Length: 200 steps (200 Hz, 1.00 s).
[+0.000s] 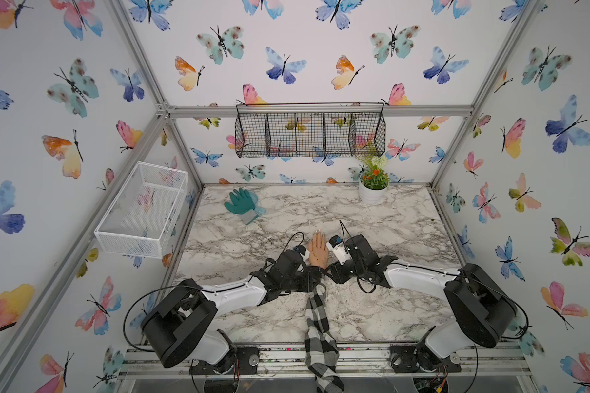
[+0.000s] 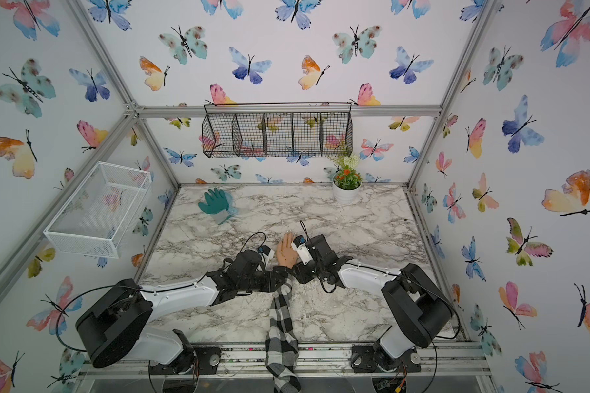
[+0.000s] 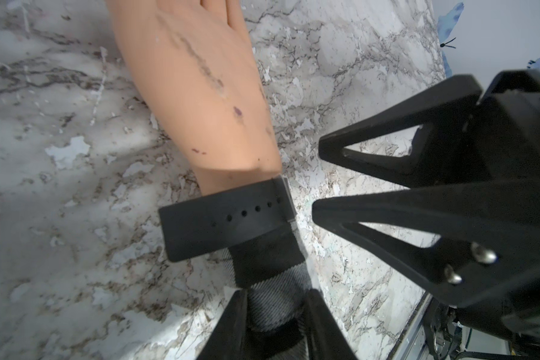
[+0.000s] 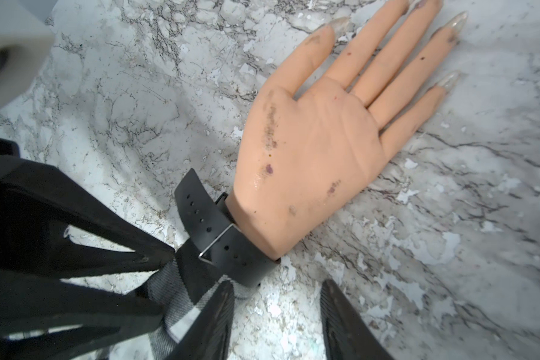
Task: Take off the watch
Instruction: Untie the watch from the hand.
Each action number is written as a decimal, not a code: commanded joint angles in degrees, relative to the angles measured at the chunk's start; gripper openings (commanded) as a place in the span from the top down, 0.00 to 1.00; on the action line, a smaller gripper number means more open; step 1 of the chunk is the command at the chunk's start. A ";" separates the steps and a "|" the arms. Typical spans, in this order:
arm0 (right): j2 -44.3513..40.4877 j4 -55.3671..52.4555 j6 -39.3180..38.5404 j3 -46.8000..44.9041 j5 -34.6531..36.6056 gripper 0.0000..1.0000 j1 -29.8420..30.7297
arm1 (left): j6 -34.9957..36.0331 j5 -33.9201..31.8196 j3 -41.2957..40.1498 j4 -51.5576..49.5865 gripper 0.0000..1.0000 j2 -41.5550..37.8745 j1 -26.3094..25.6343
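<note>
The watch (image 3: 225,218) is sitting strapped around the wrist of the mannequin hand (image 4: 309,149), its strap tail sticking out loose. The left gripper (image 3: 276,296) is pinching the plaid sleeve (image 3: 268,261) behind that hand. The right gripper (image 4: 278,285) is hovering half-open and empty beside its wrist.

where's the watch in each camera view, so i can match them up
both top views: cannot be made out, too dark at the wrist end of the mannequin hand
left wrist: watch strapped between the hand and the plaid sleeve
right wrist: watch also between hand and sleeve
shared landmark: the mannequin hand
</note>
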 commanded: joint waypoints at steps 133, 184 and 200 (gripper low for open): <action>8.09 -1.34 -8.70 6.21 -6.22 0.48 0.37 | 1.52 -2.19 -6.14 -3.67 0.68 1.94 2.30; 10.32 -1.78 -9.24 7.51 -11.36 0.52 0.71 | 1.51 -2.22 -6.50 -3.24 0.68 2.42 2.34; 10.34 -2.50 -9.63 7.46 -12.64 0.57 0.98 | 1.51 -2.26 -6.63 -3.00 0.68 2.55 2.43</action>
